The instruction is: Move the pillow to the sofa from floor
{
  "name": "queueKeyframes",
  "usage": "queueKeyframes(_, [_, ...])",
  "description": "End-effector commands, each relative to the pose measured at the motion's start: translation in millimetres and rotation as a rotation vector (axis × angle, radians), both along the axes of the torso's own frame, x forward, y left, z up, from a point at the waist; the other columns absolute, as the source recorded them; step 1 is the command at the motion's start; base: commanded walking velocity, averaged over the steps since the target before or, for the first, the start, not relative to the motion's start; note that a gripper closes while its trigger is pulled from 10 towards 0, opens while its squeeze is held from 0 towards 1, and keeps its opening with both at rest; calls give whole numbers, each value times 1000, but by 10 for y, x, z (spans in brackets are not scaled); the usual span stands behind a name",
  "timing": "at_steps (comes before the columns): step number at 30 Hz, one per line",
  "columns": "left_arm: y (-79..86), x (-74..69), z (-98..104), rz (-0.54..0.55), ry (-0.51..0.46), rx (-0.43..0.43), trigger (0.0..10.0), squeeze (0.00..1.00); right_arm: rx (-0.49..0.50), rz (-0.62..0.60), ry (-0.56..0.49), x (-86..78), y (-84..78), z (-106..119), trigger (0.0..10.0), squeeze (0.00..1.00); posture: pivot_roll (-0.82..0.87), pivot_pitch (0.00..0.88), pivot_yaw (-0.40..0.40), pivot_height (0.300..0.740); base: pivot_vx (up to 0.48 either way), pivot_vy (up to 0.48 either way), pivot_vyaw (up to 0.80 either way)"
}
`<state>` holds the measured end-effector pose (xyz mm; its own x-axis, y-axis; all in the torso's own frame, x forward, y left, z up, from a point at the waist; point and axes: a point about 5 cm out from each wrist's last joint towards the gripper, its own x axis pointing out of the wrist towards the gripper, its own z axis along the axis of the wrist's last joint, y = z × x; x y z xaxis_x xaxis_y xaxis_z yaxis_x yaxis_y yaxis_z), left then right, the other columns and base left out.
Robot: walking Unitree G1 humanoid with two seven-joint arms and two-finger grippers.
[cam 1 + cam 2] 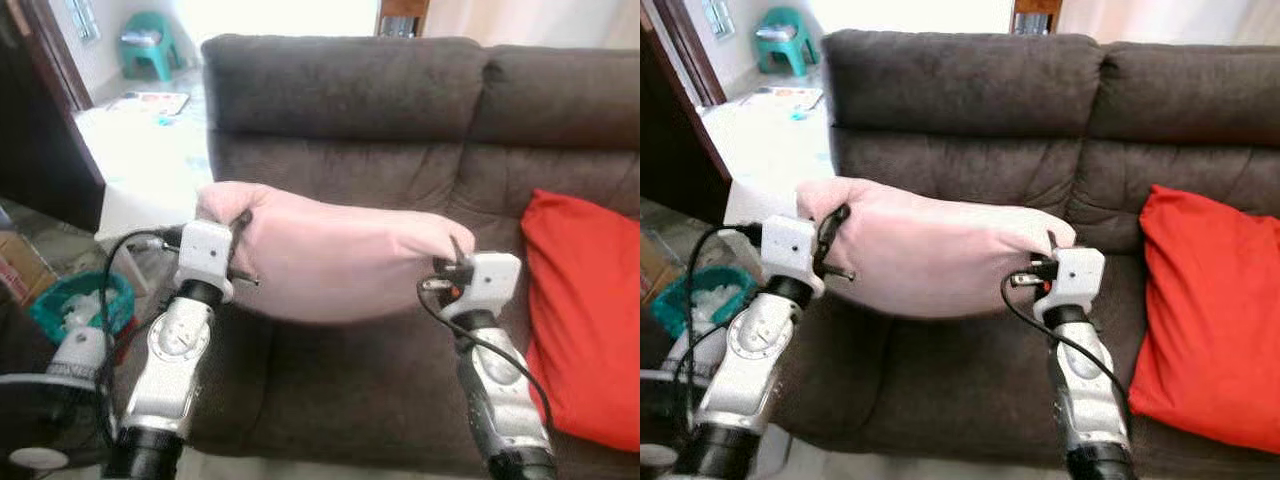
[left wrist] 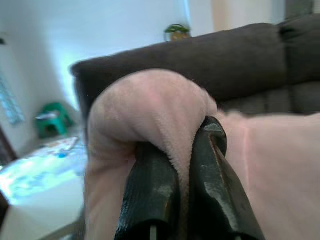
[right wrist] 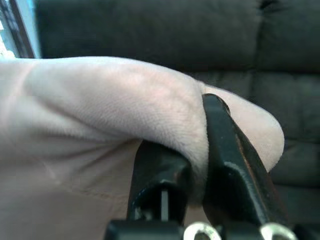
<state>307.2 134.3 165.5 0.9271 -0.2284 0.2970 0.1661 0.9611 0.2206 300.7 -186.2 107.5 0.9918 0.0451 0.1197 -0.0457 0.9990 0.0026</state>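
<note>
A pale pink pillow (image 1: 330, 255) hangs in the air in front of the dark brown sofa (image 1: 400, 110), above its seat cushion. My left gripper (image 1: 240, 218) is shut on the pillow's left end, and the left wrist view shows pink fabric (image 2: 150, 110) pinched between the black fingers (image 2: 210, 170). At the pillow's right end my right gripper (image 1: 458, 250) is shut on the cloth; in the right wrist view its fingers (image 3: 225, 150) squeeze a fold of the pillow (image 3: 110, 100).
A red cushion (image 1: 585, 310) leans on the sofa's right seat. Left of the sofa stand a teal basket (image 1: 75, 300) and a fan base (image 1: 40, 455) on the floor. A bright doorway with a green stool (image 1: 148, 42) lies beyond.
</note>
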Motion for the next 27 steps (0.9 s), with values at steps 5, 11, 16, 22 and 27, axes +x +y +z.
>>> queueKeyframes(5, [109,7,119,34,-49,1,10000,0,-6,28,-105,63,86,233,10000,0,114,0,-23,740,285,0,800])
queueKeyframes(11, [91,11,110,27,-38,-2,10000,0,5,24,-82,65,75,205,10000,0,114,0,-25,740,286,0,533])
queueKeyframes(16, [22,4,27,-32,10,1,10000,0,9,7,-72,73,42,190,10000,0,114,0,-25,740,111,0,0])
queueKeyframes(22, [-34,-13,-41,-82,63,-16,10000,0,7,-4,-62,74,33,177,10000,0,114,0,-26,740,0,0,0])
queueKeyframes(27, [-93,-18,-79,-134,101,-18,10000,0,-5,-21,-38,86,9,151,10000,0,115,0,-26,740,0,0,0])
